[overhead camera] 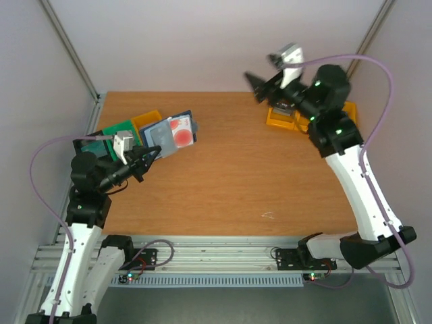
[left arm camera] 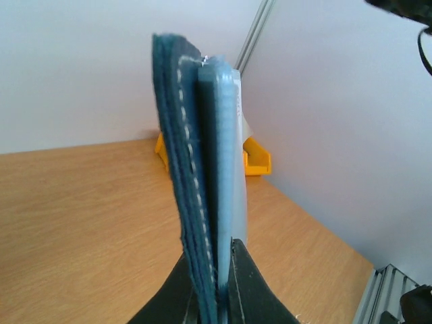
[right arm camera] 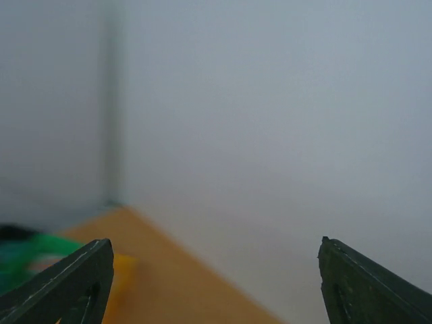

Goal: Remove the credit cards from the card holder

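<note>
The navy card holder (overhead camera: 164,140) hangs open above the table's left side, pinched at its lower edge by my left gripper (overhead camera: 147,157), which is shut on it. A white credit card with red marks (overhead camera: 181,133) shows in its inner pocket. In the left wrist view the card holder (left arm camera: 192,169) stands edge-on between the jaws of the left gripper (left arm camera: 220,255), with a pale card edge (left arm camera: 241,142) on its right side. My right gripper (overhead camera: 260,84) is raised at the far right, away from the holder. The right gripper (right arm camera: 212,253) is open with nothing between its fingers.
A green bin (overhead camera: 115,129) and a yellow bin (overhead camera: 144,120) sit at the far left behind the card holder. Another yellow bin (overhead camera: 282,119) lies at the far right under my right arm. Walls close in the table on three sides.
</note>
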`<act>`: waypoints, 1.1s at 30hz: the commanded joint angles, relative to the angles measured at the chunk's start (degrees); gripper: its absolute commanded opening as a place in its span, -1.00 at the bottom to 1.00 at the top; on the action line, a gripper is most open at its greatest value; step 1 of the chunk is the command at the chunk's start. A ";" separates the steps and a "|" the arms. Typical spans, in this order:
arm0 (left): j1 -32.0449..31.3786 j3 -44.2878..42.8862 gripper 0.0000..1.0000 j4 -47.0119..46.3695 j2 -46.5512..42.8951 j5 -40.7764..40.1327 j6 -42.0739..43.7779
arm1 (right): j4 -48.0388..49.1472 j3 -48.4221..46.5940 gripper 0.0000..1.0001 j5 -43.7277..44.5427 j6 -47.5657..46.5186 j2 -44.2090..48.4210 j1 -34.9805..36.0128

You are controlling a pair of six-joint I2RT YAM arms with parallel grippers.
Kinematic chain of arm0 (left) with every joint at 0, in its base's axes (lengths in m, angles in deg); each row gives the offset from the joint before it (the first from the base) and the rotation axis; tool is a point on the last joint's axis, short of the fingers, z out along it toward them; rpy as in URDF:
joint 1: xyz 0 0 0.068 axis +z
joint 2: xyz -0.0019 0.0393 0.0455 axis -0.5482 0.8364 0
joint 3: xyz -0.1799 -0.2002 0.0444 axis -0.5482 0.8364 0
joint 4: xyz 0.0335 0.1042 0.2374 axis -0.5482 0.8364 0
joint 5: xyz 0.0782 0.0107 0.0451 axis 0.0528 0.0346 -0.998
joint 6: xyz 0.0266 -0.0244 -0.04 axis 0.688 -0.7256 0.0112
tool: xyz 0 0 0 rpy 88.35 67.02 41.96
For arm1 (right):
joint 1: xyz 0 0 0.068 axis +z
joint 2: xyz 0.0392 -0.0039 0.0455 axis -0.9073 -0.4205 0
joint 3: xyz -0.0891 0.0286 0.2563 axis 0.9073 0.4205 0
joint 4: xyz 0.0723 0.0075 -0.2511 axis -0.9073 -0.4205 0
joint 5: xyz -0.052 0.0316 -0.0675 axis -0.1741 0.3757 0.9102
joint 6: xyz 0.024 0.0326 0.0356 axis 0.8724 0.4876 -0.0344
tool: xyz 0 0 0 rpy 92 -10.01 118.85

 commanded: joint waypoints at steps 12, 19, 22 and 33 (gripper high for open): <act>-0.07 2.55 -1.00 -9.27 -4.13 0.68 -13.80 | -20.61 -0.02 0.49 8.54 17.64 -8.52 41.50; -0.20 3.25 -0.99 -13.91 -4.90 6.34 -15.81 | -22.69 -3.22 0.16 8.93 17.67 -13.71 42.81; -0.34 3.45 -0.99 -15.15 -5.08 9.24 -16.78 | -22.08 -3.47 0.16 10.92 17.43 -14.60 42.81; -0.78 3.78 -1.00 -14.24 -4.53 13.38 -15.47 | -21.32 -7.50 -0.45 4.47 15.63 -17.05 42.45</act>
